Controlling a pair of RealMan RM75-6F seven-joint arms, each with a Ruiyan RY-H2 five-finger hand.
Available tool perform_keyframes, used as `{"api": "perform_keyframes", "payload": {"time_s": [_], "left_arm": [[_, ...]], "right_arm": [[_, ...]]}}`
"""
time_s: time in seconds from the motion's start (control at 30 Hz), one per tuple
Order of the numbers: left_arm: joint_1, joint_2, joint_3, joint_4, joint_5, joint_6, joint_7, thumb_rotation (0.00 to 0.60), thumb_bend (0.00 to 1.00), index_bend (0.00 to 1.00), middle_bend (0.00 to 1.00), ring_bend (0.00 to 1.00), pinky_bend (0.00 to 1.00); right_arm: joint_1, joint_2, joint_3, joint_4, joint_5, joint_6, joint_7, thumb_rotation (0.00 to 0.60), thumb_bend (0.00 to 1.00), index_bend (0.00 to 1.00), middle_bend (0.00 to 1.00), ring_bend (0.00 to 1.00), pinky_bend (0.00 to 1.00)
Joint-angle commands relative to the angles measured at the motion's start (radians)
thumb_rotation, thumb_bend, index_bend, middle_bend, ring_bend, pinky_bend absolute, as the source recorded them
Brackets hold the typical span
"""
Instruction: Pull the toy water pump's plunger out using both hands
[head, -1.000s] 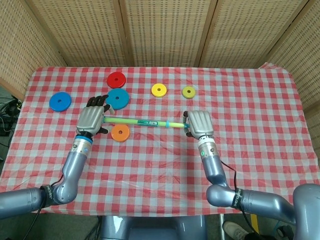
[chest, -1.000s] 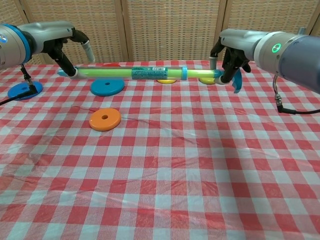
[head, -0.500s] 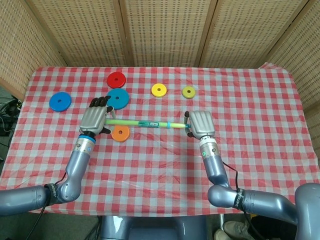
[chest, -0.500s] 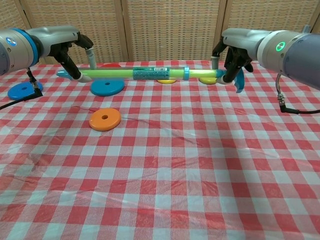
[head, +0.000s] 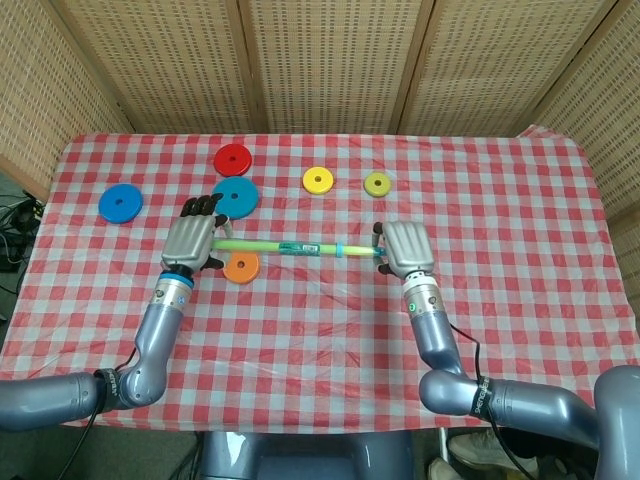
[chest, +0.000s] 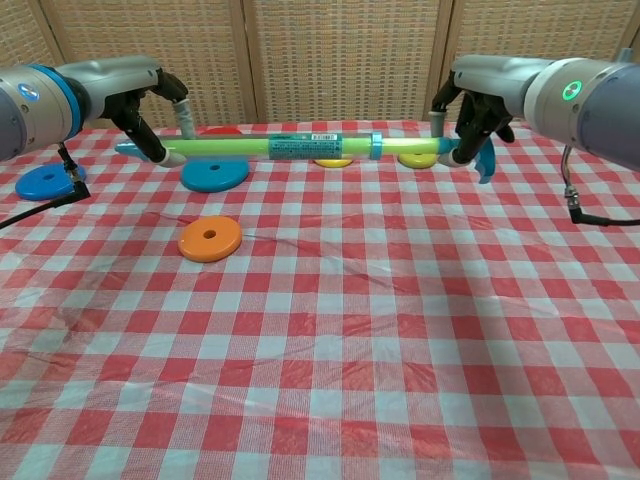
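Observation:
The toy water pump (head: 285, 246) (chest: 300, 147) is a long green tube with a teal labelled sleeve at its middle, held level above the table. My left hand (head: 192, 240) (chest: 145, 110) grips its left end, where a pale tip pokes out past the fingers. My right hand (head: 405, 246) (chest: 478, 100) grips the right end, with a blue handle piece (chest: 485, 160) hanging below the fingers. Both hands are closed around the pump.
Coloured discs lie on the red checked cloth (head: 320, 310): orange (head: 240, 266) (chest: 210, 238) just under the pump, teal (head: 238, 195), red (head: 232, 159), blue (head: 120, 202) at far left, two yellow ones (head: 317, 180) (head: 377, 183) behind. Wicker screens stand behind the table.
Both hands have shifted slightly to the right with the pump, and the left hand has moved a little inward along the tube. Both grips stay closed.

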Motion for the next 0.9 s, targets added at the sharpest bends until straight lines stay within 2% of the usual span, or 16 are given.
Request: {"api": "perform_keyframes", "payload": {"time_s": [0.03,0.43,0.9], "left_arm": [[0.003,-0.001,0.004,-0.002,0.003,0.008,-0.001,0.6,0.36,0.52,0.0,0.0,0.0],[0.03,0.012,0.026,-0.022,0.01,0.034,-0.011,0.6,0.36,0.53,0.0,0.0,0.0],[0.108,0.031,0.073,-0.017,0.037,0.047,-0.072,0.6,0.36,0.54,0.0,0.0,0.0]], "right_arm": [[-0.001,0.002,-0.003,0.001,-0.001,0.002,0.002,0.6,0.56,0.77,1.0,1.0,0.78],[-0.003,0.011,-0.007,0.005,0.006,0.011,0.01,0.6,0.56,0.77,1.0,1.0,0.78],[-0.019,0.027,-0.006,0.045,0.009,0.008,0.041,0.6,0.56,0.77,1.0,1.0,0.78]]}}
